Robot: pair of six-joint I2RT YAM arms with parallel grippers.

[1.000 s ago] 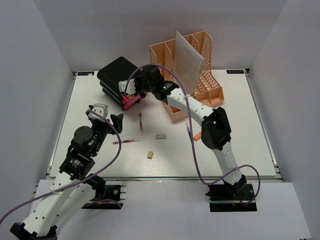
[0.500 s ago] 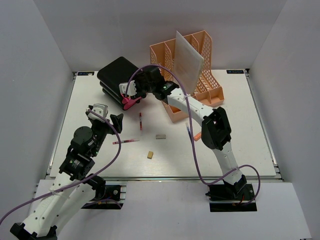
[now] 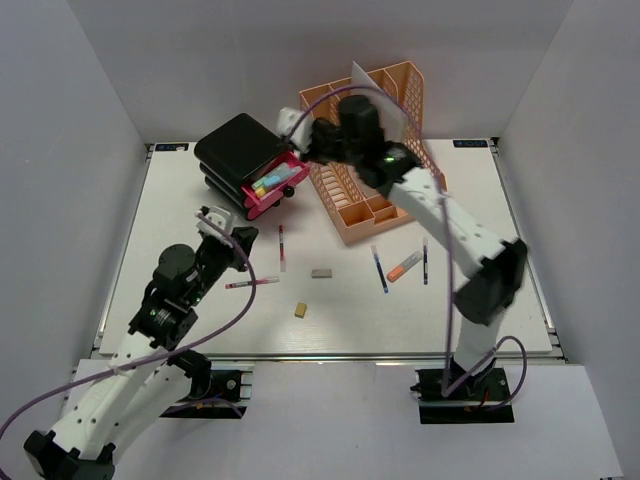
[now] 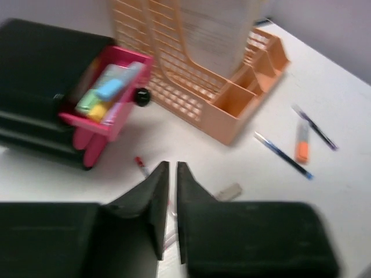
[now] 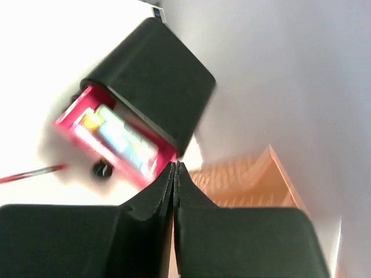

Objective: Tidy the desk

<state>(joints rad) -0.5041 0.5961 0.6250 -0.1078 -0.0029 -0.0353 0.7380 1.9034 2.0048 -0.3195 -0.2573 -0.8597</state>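
Observation:
The white desk (image 3: 480, 200) carries loose stationery. A black drawer unit (image 3: 235, 148) stands at the back left. Its pink drawer (image 3: 272, 183) is pulled out, with coloured items inside (image 5: 119, 136). My right gripper (image 3: 318, 138) hangs in the air above the drawer and the orange file organizer (image 3: 372, 160); its jaws (image 5: 175, 165) are shut on nothing. My left gripper (image 3: 238, 243) hovers over the desk near a red pen (image 3: 282, 247) and a pink pen (image 3: 252, 284). In the left wrist view its jaws (image 4: 173, 165) stand a narrow slit apart, empty.
A grey eraser (image 3: 321, 272) and a small tan block (image 3: 300, 310) lie mid-desk. To the right lie a blue pen (image 3: 379, 268), an orange marker (image 3: 404, 266) and a black pen (image 3: 425, 260). A white sheet (image 3: 385, 105) leans in the organizer.
My right arm has lifted up and away from the pink drawer, which now stands pulled out, and its jaws have shut. My left gripper has moved slightly right and narrowed its jaws.

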